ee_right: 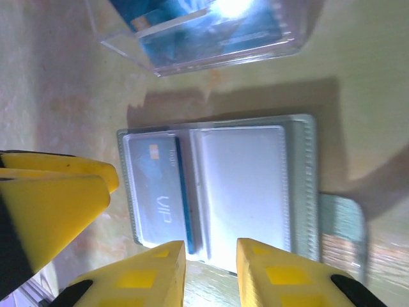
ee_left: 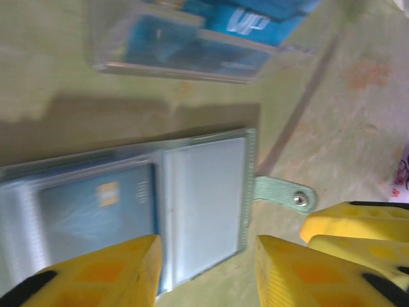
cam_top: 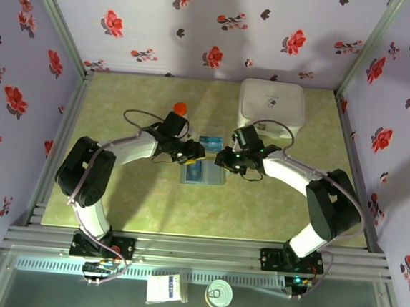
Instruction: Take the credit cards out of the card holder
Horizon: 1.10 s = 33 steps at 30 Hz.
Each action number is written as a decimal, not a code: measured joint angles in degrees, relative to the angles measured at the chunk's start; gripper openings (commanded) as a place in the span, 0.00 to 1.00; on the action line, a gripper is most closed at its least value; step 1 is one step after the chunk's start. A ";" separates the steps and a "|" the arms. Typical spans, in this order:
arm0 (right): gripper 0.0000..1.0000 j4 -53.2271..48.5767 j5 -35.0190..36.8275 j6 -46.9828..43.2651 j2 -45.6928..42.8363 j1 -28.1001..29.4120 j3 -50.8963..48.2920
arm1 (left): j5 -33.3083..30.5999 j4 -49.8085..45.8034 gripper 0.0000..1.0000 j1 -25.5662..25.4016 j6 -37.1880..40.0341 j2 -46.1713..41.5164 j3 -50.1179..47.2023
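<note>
The card holder [ee_right: 217, 192] lies open and flat near the middle of the tabletop [cam_top: 116, 189], slightly toward the near edge. Its clear pockets face up and its snap tab [ee_left: 286, 194] sticks out from one side. One blue credit card [ee_right: 156, 192] with a gold chip sits in a pocket, and the pocket beside it looks pale and blank.

The left gripper [ee_left: 206, 246] hangs low over one edge of the holder. Its yellow fingers are well parted and nothing is pinched between them. The right gripper [ee_right: 209, 249] faces it from the opposite edge, with only a narrow gap between its fingers. The holder's rim shows in that gap, but the tips do not touch it.

Just beyond the holder, toward the far edge, a clear plastic box [cam_top: 211, 140] has more blue cards [ee_right: 192, 19] showing through it. An orange-capped bottle [cam_top: 180, 109] stands farther back, left of centre. A white zip case [cam_top: 270, 105] rests by the far edge, toward the right corner.
</note>
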 measured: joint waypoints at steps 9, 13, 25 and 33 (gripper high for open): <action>0.28 1.22 -1.33 0.02 6.93 3.85 6.21 | -1.55 -2.16 0.25 3.76 2.71 -3.19 -6.40; 0.28 1.25 -1.95 0.00 9.38 4.50 8.15 | -1.46 -2.01 0.24 4.00 3.13 -3.04 -6.91; 0.28 1.22 -3.78 -0.02 13.27 5.22 9.44 | -0.90 -0.66 0.16 4.00 3.15 0.04 -7.89; 0.28 1.25 -4.68 -0.02 14.73 5.64 9.44 | -0.92 -0.61 0.11 4.00 3.39 0.37 -7.89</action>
